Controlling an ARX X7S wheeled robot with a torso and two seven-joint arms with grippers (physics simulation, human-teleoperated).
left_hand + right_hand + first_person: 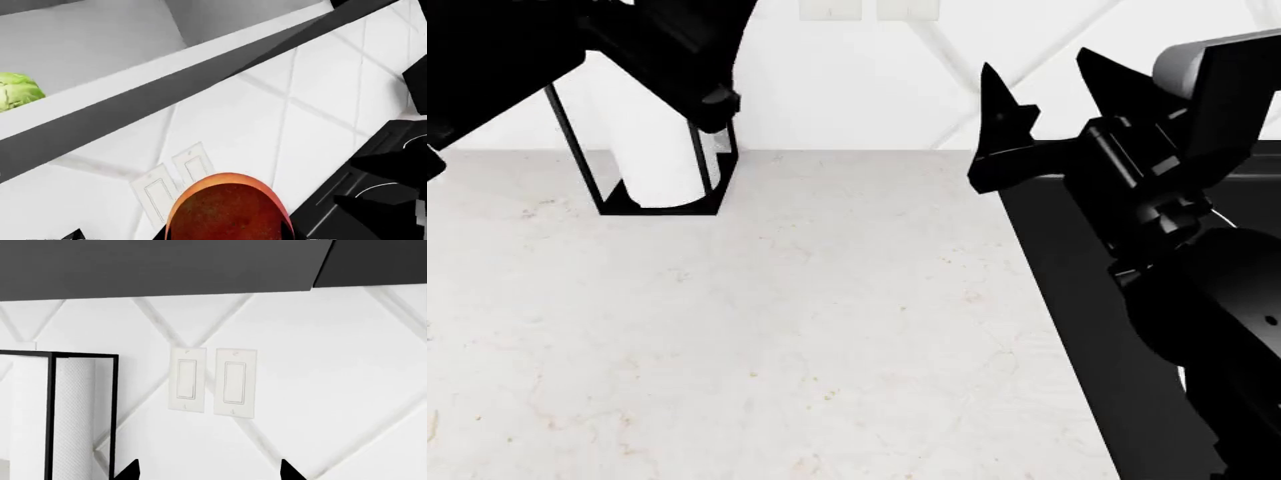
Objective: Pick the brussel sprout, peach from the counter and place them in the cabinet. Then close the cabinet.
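Our left arm reaches up and away at the far left, its tool out of the head view; in the left wrist view that tool [227,235] is closed around the peach [227,210]. Our right arm is raised at the right, its tool [1048,85] pointing up and far, fingers [1001,100] spread apart with nothing between them.
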